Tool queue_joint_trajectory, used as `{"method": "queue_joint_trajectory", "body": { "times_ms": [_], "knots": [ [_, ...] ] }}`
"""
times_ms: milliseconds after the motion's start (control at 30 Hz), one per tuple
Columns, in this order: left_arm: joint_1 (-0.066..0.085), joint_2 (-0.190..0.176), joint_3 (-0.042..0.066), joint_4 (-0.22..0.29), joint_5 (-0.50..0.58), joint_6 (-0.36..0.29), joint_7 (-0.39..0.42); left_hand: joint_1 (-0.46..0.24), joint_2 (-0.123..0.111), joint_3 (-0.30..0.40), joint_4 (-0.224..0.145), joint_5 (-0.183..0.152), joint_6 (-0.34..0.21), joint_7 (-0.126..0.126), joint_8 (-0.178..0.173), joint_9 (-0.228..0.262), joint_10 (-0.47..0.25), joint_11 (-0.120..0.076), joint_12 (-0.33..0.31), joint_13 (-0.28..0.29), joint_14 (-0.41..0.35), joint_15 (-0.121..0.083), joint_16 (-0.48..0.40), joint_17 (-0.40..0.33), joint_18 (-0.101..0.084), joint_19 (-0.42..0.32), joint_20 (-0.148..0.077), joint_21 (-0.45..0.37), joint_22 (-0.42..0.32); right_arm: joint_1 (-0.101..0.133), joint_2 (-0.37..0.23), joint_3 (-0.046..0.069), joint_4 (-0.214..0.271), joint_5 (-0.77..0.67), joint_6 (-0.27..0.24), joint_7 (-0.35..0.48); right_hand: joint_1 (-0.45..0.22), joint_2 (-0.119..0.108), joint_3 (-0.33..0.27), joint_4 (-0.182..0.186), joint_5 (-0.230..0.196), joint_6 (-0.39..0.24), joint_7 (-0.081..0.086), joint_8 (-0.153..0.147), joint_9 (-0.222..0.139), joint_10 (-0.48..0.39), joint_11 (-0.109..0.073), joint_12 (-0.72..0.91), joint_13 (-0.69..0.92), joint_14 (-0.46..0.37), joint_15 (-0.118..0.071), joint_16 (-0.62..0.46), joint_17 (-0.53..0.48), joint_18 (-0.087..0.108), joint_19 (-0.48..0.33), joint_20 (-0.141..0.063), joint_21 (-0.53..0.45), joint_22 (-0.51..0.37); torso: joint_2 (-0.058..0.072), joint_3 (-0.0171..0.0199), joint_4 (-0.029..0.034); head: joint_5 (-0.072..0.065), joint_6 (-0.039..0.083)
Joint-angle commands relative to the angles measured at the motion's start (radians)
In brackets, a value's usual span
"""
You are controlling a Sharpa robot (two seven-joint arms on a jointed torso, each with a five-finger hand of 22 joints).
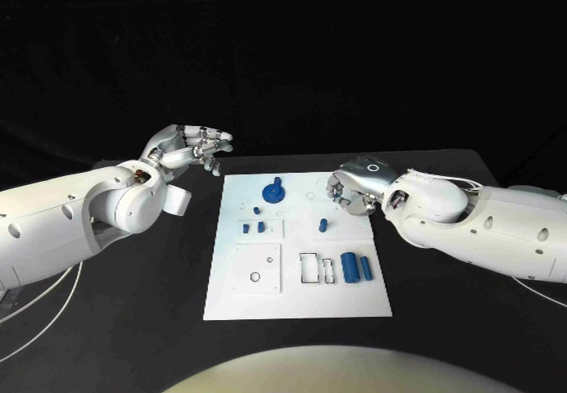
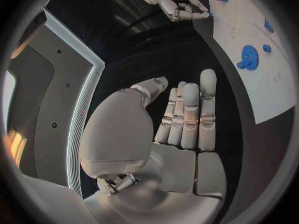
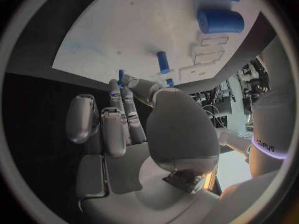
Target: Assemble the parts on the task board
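Two hands flank your task board [image 1: 237, 303], the white plate lying in the middle of the black table [image 1: 118, 327]. Your left hand [image 1: 189, 149] hovers over the table just off the board's far left corner; its wrist view shows the fingers [image 2: 190, 114] straight and side by side, holding nothing. Your right hand [image 1: 355, 187] sits over the board's far right edge, and from its wrist view you see fingertips [image 3: 118, 92] brought together around a thin blue pin [image 3: 121, 76], pinching it above the white surface. On the board you have a blue gear [image 1: 274, 192] near the far end, small blue pieces [image 1: 253, 228] towards the left of the middle, a short blue peg [image 1: 321, 223] standing right of them, and a thick blue cylinder [image 1: 351, 265] with a thinner blue rod [image 1: 368, 268] just beside it near the right edge. As for writing, you can read dark lettering on the right forearm [image 3: 264, 147] in the wrist view, though it is too bent to spell out with confidence.
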Motion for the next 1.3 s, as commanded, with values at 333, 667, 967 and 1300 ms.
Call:
{"method": "queue_joint_trajectory", "body": {
  "times_ms": [333,667,967,1300],
  "knots": [
    [0.001,0.026,0.001,-0.013,0.023,0.019,0.005,0.008,-0.002,-0.007,0.003,0.002,-0.009,-0.001,-0.007,-0.002,-0.013,0.001,0.008,0.001,-0.008,0.001,0.0,-0.009,0.019,-0.002,0.007,-0.009,-0.008,-0.018,0.067,0.001,0.12,0.046,-0.062,0.047,0.033,0.041,0.015,-0.008,0.003,0.003,0.001,0.006,0.002,0.059,-0.051,-0.001,0.055,0.058,-0.006,0.007,0.003,-0.011,0.004,-0.002,0.003,0.001,0.0,-0.0014,0.0022,0.066,-0.007],
    [0.001,0.074,0.001,-0.03,0.034,-0.001,0.011,0.005,-0.001,-0.01,0.007,0.001,-0.011,0.0,-0.007,-0.002,-0.017,0.002,0.01,0.002,-0.01,0.003,0.001,-0.009,0.019,-0.003,0.009,-0.01,-0.009,-0.101,0.171,-0.008,0.096,0.048,-0.047,0.067,0.032,0.041,0.016,-0.009,0.005,0.001,0.003,0.006,0.002,0.057,-0.05,-0.002,0.056,0.058,-0.006,0.007,0.002,-0.01,0.001,-0.002,0.0,-0.001,0.001,-0.0029,0.002,0.129,-0.022],
    [0.002,0.09,0.001,-0.032,0.036,-0.004,0.011,0.0,-0.001,-0.014,0.012,0.002,-0.013,0.0,-0.008,-0.003,-0.021,0.004,0.012,0.004,-0.013,0.004,0.002,-0.011,0.019,-0.004,0.01,-0.014,-0.012,-0.142,0.213,-0.014,0.059,0.042,-0.03,0.068,0.032,0.041,0.017,-0.009,0.005,0.0,0.004,0.005,0.002,0.056,-0.049,-0.003,0.057,0.059,-0.005,0.008,0.003,-0.009,0.0,-0.002,-0.001,-0.002,0.001,-0.0009,0.0022,0.151,-0.024],
    [0.002,0.092,0.001,-0.031,0.037,0.001,0.008,-0.001,-0.001,-0.016,0.014,0.001,-0.014,0.001,-0.008,-0.003,-0.024,0.004,0.013,0.004,-0.014,0.005,0.003,-0.01,0.019,-0.004,0.011,-0.015,-0.012,-0.156,0.227,-0.016,0.038,0.027,-0.023,0.059,0.031,0.041,0.017,-0.008,0.005,-0.001,0.005,0.004,0.002,0.055,-0.048,-0.004,0.057,0.059,-0.005,0.008,0.004,-0.009,-0.002,-0.001,-0.004,-0.004,0.002,0.0003,0.0011,0.158,-0.024]
  ]
}}
